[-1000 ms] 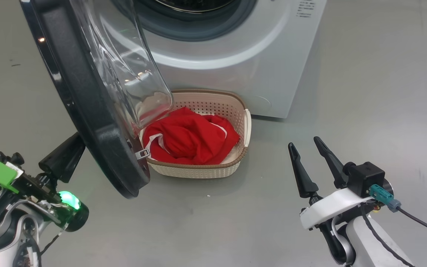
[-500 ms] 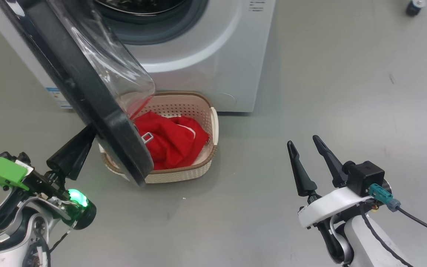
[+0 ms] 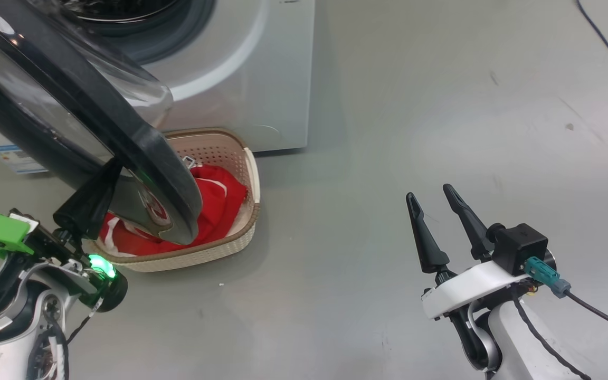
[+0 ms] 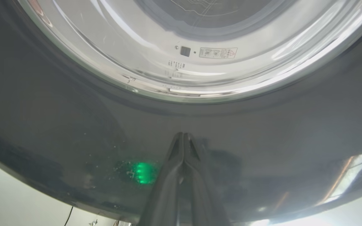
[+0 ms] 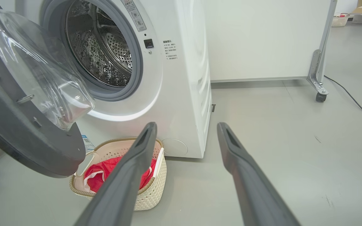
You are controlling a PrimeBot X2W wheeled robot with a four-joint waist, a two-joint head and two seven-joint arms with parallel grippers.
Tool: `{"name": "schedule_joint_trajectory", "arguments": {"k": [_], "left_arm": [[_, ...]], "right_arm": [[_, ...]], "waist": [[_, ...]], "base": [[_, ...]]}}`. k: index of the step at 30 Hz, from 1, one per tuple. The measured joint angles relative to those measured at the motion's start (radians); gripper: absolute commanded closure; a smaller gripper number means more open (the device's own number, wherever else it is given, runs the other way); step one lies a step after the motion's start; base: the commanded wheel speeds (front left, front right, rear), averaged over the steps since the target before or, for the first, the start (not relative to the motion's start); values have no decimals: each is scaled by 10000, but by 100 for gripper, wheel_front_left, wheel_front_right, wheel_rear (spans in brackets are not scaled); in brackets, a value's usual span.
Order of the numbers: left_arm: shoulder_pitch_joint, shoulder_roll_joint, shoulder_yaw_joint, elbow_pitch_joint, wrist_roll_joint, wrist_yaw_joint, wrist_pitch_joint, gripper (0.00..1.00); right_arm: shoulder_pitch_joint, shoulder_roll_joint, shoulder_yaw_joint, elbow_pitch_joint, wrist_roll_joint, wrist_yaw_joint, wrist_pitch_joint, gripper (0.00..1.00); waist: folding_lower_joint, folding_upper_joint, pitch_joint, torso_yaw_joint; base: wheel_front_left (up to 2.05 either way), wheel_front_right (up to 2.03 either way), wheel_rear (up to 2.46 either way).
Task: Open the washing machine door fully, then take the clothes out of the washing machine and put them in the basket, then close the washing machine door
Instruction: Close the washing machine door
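No wording is legible. Above the left hand (image 4: pixel 183 134), through the washing machine door (image 4: pixel 74 125), a white sticker (image 4: pixel 218 52) bears a warning triangle. Beyond the right hand (image 5: pixel 186 125), the washing machine (image 5: pixel 181 94) carries a block of tiny print (image 5: pixel 170 49) and a blue label (image 5: pixel 87 142), both unreadable.

clothes (image 3: pixel 214 211) in basket (image 3: pixel 203 256), before washing machine (image 3: pixel 262 79)

Bright, even light — soft shadows beside the basket (image 3: pixel 198 258), glare streaking the washing machine door (image 4: pixel 218 78)
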Motion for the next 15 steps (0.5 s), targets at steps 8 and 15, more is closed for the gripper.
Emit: {"name": "schedule_joint_trajectory", "arguments": {"k": [8, 15], "left_arm": [[-314, 84, 111, 286, 33, 0, -708, 100], [-551, 290, 364, 437, 90, 2, -1302, 100]], "right_arm": [[-34, 105, 23, -71, 0, 0, 0, 0], [-34, 245, 56, -127, 17, 0, 0, 0]], "waist": [[0, 0, 137, -751], [0, 0, 238, -1435]], "base": [[0, 0, 0], [0, 0, 0]]}}
